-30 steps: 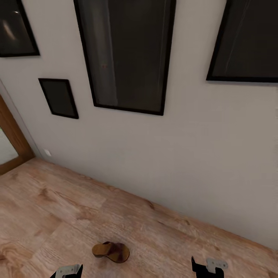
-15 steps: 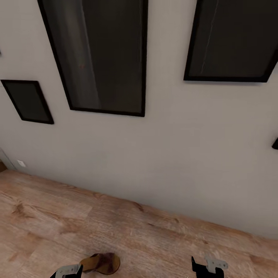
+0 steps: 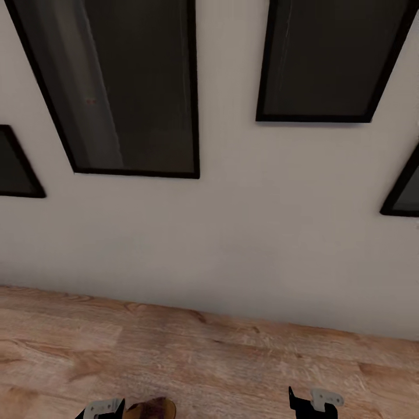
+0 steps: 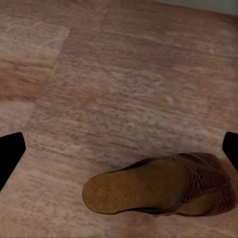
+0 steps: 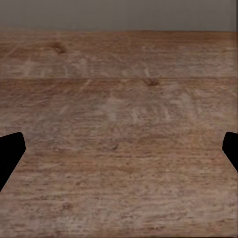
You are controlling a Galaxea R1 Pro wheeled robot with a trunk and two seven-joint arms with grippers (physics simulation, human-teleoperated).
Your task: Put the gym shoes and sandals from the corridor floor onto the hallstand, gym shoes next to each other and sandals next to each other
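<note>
Left wrist view: my left gripper (image 4: 119, 153) fingers spread wide over one brown sandal (image 4: 161, 191) at five o'clock (right gripper (image 5: 119, 153) likewise apart).

No legible text, label, brand mark, number or sign appears in any view. The black-framed pictures (image 3: 131, 87) on the off-white wall (image 3: 233, 244), across the upper part of the head view, have dark glossy panes carrying no readable characters. The brown sandal (image 4: 163, 191), at the lower right of the left wrist view, bears stitched strap patterning but no lettering.
</note>
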